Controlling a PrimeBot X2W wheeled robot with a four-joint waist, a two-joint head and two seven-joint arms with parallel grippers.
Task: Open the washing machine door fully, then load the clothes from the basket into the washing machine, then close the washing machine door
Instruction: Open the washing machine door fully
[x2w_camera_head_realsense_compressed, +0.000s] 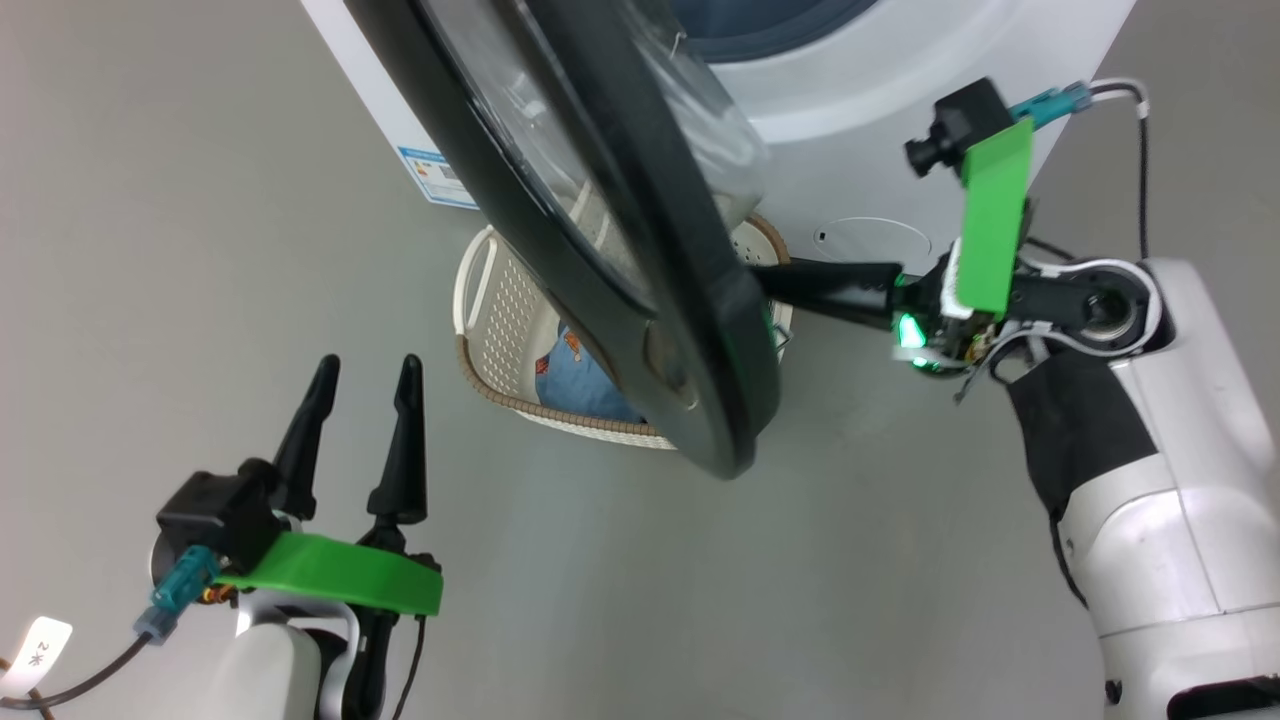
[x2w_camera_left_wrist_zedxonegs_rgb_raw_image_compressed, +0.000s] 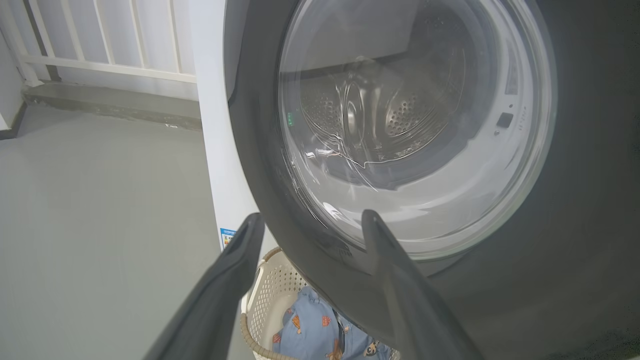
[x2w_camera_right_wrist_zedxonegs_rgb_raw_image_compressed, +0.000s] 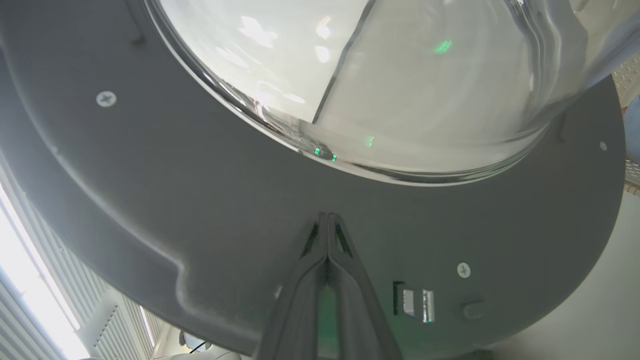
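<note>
**Head view:** door (x2w_camera_head_realsense_compressed: 600, 230) swung out from the machine (x2w_camera_head_realsense_compressed: 900, 120). The basket (x2w_camera_head_realsense_compressed: 500, 320), holding the clothes (x2w_camera_head_realsense_compressed: 580, 375), sits under and behind the door. Left gripper (x2w_camera_head_realsense_compressed: 366, 362) is well to the door's left, its 2 fingers spread and empty. Right gripper (x2w_camera_head_realsense_compressed: 800, 285) reaches the door's inner side, tips hidden by the door.

**Left wrist view:** the door's outer face, with the drum (x2w_camera_left_wrist_zedxonegs_rgb_raw_image_compressed: 395, 115) seen through its glass (x2w_camera_left_wrist_zedxonegs_rgb_raw_image_compressed: 450, 200).

**Right wrist view:** the door's grey inner face. The right gripper's 2 fingers are pressed together, holding nothing, tips just below the glass. A metal catch (x2w_camera_right_wrist_zedxonegs_rgb_raw_image_compressed: 415, 305) lies beside them.
</note>
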